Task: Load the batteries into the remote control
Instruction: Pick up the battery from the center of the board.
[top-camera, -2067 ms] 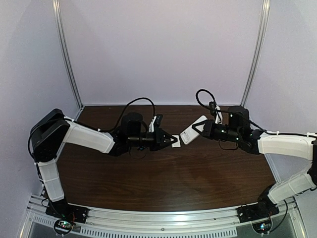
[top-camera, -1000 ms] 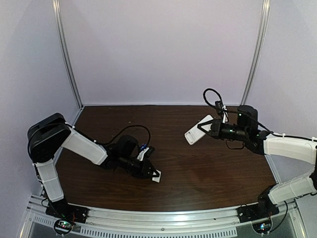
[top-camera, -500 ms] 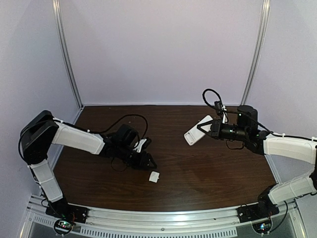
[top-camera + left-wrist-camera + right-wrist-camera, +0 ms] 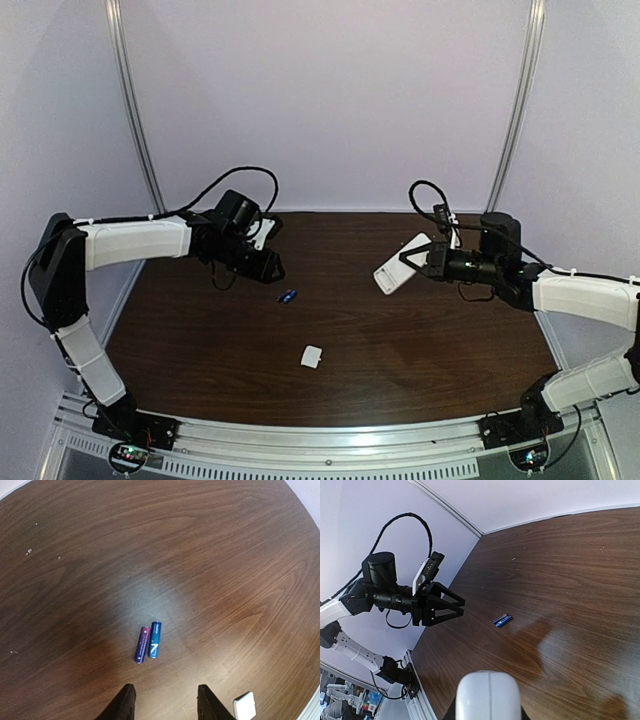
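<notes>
Right pincer (image 4: 404,259) clamps the remote control (image 4: 388,274); left pincer (image 4: 165,705) hangs half-open, empty, near the batteries (image 4: 149,644).

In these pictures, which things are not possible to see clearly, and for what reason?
- remote control: in the right wrist view the bottom edge cuts it off, and only the top view shows its battery bay.
- right tool: in the right wrist view the remote control hides it.
- batteries: in the top view they are too small to separate into two cells.
- white cover piece: in the left wrist view it touches the bottom edge.
</notes>
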Motion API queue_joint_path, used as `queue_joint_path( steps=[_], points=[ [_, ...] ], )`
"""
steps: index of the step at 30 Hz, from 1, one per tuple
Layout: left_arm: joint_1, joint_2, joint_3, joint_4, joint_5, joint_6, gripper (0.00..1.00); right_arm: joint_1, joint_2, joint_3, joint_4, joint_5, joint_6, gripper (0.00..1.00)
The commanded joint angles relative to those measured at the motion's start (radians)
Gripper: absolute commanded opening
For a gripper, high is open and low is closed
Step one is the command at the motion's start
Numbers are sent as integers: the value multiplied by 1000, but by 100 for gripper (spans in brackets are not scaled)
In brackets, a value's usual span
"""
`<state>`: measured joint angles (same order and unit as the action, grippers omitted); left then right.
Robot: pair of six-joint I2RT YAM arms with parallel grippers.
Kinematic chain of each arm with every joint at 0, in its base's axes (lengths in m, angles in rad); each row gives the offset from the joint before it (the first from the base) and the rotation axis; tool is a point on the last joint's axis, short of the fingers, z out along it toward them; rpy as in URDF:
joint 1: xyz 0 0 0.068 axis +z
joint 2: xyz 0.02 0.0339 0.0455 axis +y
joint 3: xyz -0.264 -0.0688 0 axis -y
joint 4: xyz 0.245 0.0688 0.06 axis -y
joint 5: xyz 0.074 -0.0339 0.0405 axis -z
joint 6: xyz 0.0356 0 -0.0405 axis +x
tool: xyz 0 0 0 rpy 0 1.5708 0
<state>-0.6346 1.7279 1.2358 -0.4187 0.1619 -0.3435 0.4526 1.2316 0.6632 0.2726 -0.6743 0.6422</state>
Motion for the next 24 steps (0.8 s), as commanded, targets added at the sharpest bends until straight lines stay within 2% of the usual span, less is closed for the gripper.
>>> queue_joint_path(
  steps=[1, 14, 24],
  points=[
    [10, 76, 73, -118, -32, 185, 42, -7, 1, -4, 66, -82, 13, 0],
    [15, 210, 176, -184, -17, 277, 30, -8, 49, -10, 126, -198, 61, 0],
    [15, 245, 206, -192, -35, 321, 26, -8, 82, -18, 174, -253, 93, 0]
  ],
)
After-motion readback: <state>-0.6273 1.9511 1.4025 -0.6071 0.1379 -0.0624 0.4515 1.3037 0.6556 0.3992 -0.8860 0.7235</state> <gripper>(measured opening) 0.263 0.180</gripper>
